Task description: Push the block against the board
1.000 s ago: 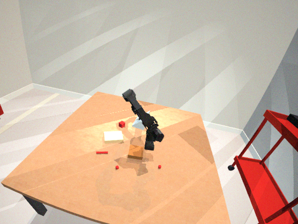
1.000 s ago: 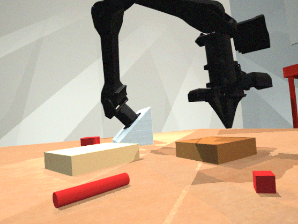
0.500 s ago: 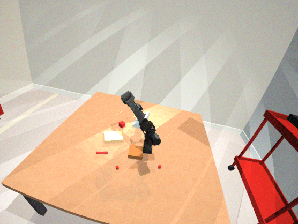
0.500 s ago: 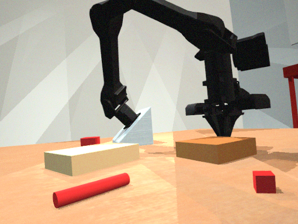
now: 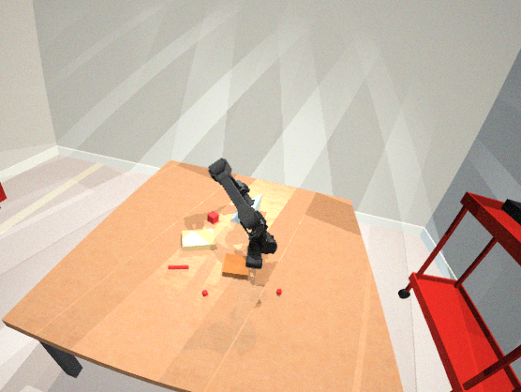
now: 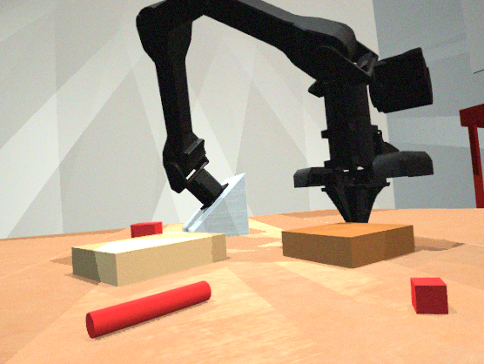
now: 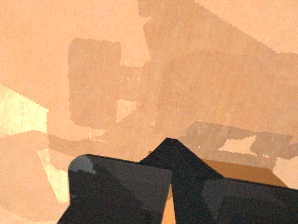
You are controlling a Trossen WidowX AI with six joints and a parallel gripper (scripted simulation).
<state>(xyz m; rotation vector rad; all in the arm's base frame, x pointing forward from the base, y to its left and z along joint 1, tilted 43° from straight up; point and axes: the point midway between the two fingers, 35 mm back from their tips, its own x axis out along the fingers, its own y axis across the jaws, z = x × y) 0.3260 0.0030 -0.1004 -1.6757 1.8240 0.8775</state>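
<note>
- Block (image 5: 235, 265) (image 6: 348, 232) (image 7: 245, 170) flat, well apart from board (image 5: 198, 239) (image 6: 148, 245); probably light, stiff, prone to twisting.
- Hand (image 5: 254, 263) (image 6: 358, 219) (image 7: 170, 143) narrow, empty, on block's side away from board.
- No grasp; push low, mid-side, toward board.

A: "What coloring is the arm (image 5: 234, 194) (image 6: 257, 23) showing?"
B: "Its segmented links are appearing matte black, with rounded joint housings."
A: "And the gripper (image 5: 253, 276) (image 6: 358, 219) (image 7: 170, 143)?"
B: "Its black fingers are tapering downward beneath blocky side housings."
</note>
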